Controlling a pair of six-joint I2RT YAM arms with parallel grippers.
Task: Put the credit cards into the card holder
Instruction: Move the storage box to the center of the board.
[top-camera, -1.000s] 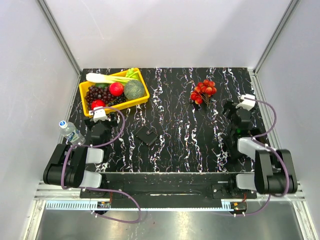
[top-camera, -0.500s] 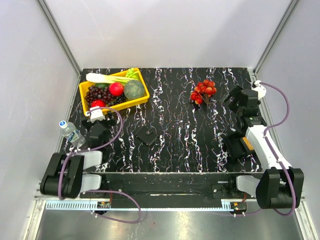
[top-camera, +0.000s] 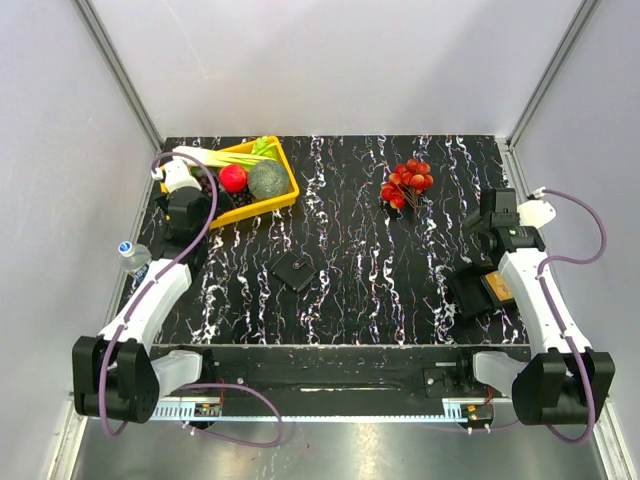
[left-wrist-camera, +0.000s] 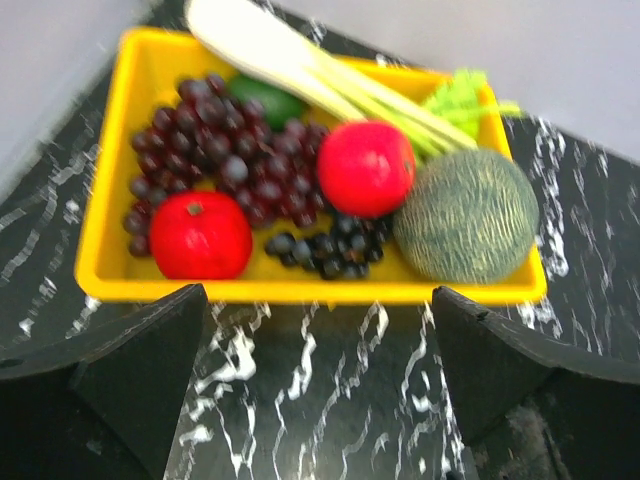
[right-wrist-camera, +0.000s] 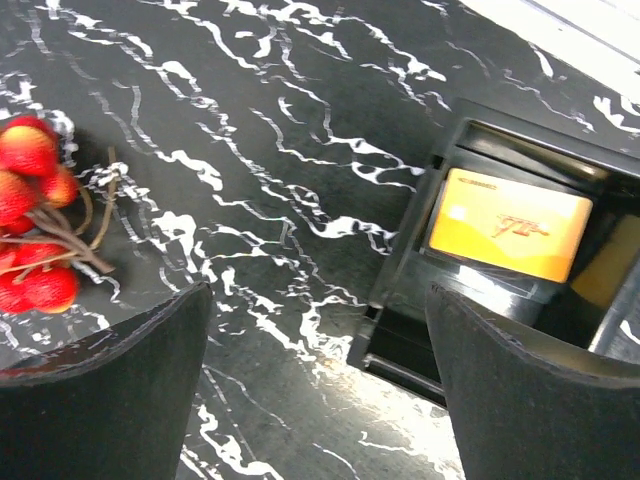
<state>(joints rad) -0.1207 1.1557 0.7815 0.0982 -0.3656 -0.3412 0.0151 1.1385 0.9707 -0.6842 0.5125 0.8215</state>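
- The left end effector (left-wrist-camera: 318, 390) and right end effector (right-wrist-camera: 318, 390) are held wide open, empty.
- Gold rectangular credit cards (right-wrist-camera: 510, 225) are kept in a black open-topped tray (right-wrist-camera: 395, 310).
- The flat black square card holder (top-camera: 295, 270) is laid on the black marbled table (top-camera: 360, 200).

Left tool (left-wrist-camera: 316, 300) jaws spread wide, nothing between them; both dark fingers (left-wrist-camera: 140, 370) low in frame, over the black white-veined counter (left-wrist-camera: 320, 420). Just beyond sits a yellow tray (left-wrist-camera: 110, 200). Inside it: dark grapes (left-wrist-camera: 225, 160), red fruit (left-wrist-camera: 200, 235) front left, second red fruit (left-wrist-camera: 365, 168) at centre, netted green melon (left-wrist-camera: 465, 215) on the right, leek (left-wrist-camera: 290, 60) across the back. View slightly blurred.
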